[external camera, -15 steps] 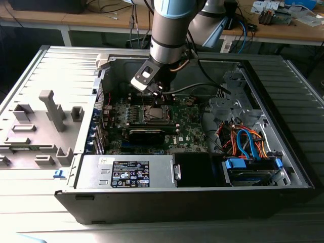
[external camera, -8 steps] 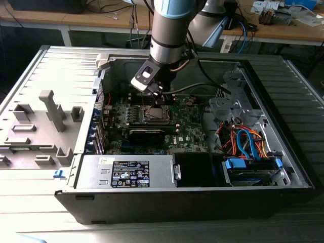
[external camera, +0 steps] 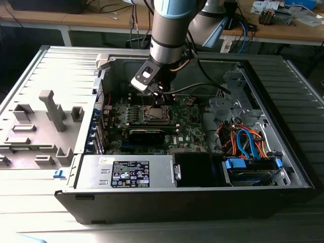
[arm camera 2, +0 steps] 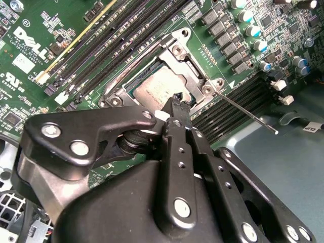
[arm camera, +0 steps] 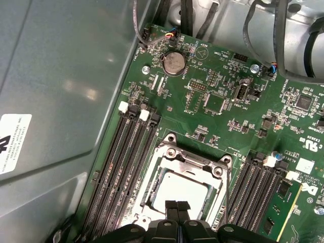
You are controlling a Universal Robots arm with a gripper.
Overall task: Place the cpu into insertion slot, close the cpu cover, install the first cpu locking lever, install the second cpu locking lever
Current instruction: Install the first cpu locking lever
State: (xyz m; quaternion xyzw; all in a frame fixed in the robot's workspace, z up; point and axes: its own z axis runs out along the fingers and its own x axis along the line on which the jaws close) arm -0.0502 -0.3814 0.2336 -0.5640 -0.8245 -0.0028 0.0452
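Right under the fingertips in the first wrist view, the cpu (arm camera: 185, 188) lay flat, its grey face showing through the cut-out of the cpu cover (arm camera: 195, 154), which was down around it. And the gripper (arm camera: 175, 206) was pinched right together, fingers side by side with nothing between them. The tips hung just over the chip's edge; touching or not, I couldn't tell. In the second wrist view, a thin locking lever (arm camera 2: 248, 114) stuck out from the socket's corner, across the black memory slots (arm camera 2: 242, 95). Out in the exterior view, the insertion slot (external camera: 154, 114) sat on the green board (external camera: 187, 134) at centre frame. The arm (external camera: 169, 30) stood nearly upright above it, running from the top edge of the frame down into the open computer case (external camera: 192, 202). Orange and blue cables (external camera: 245, 142) bunched at the exterior view's right.
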